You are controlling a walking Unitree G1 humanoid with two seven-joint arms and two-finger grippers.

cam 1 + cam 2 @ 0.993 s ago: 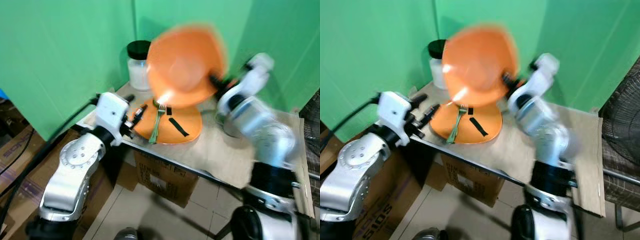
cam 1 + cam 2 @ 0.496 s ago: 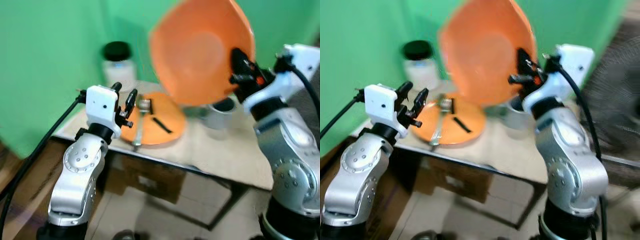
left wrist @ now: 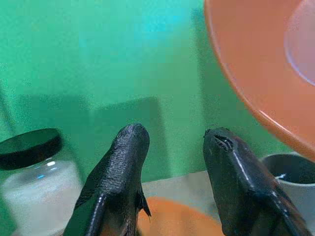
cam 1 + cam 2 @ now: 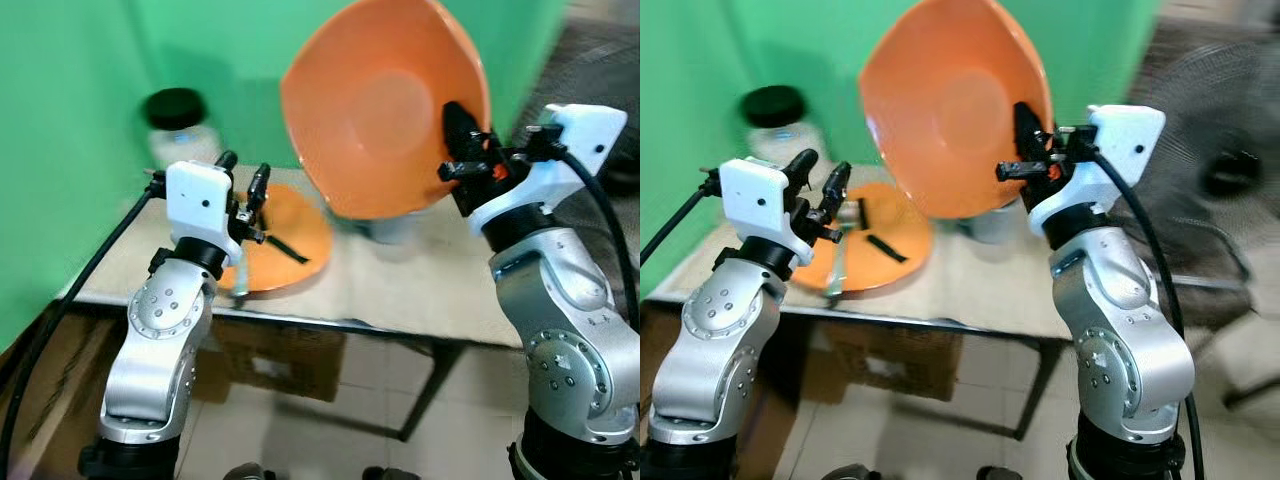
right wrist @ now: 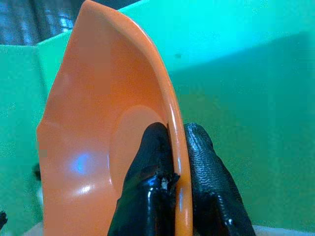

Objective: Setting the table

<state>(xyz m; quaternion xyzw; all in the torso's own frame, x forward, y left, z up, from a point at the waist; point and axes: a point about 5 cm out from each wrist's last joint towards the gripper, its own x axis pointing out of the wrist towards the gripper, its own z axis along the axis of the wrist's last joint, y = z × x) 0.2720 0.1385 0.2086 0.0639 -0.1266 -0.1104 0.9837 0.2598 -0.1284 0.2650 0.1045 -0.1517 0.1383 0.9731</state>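
Note:
My right gripper point(image 4: 452, 140) is shut on the rim of a big orange bowl point(image 4: 385, 100), held high and tilted on edge above the table; the wrist view shows the rim pinched between the fingers point(image 5: 147, 162). An orange plate point(image 4: 285, 235) lies on the table's left part with a fork point(image 4: 837, 265) and a black strip point(image 4: 283, 245) on it. My left gripper point(image 4: 243, 178) stands open high above that plate's near-left side, with nothing between its fingers point(image 3: 123, 162).
A jar with a black lid point(image 4: 178, 125) stands at the back left by the green wall. A grey cup point(image 3: 290, 172) stands behind the bowl. The wooden table point(image 4: 420, 290) has bare room on its right. A cardboard box point(image 4: 280, 360) sits underneath; a fan point(image 4: 1220, 170) at right.
The camera has swung rightward, so the scene slid left. My right gripper has lifted the bowl higher and further right, away from the plate. The left gripper stays high above the plate.

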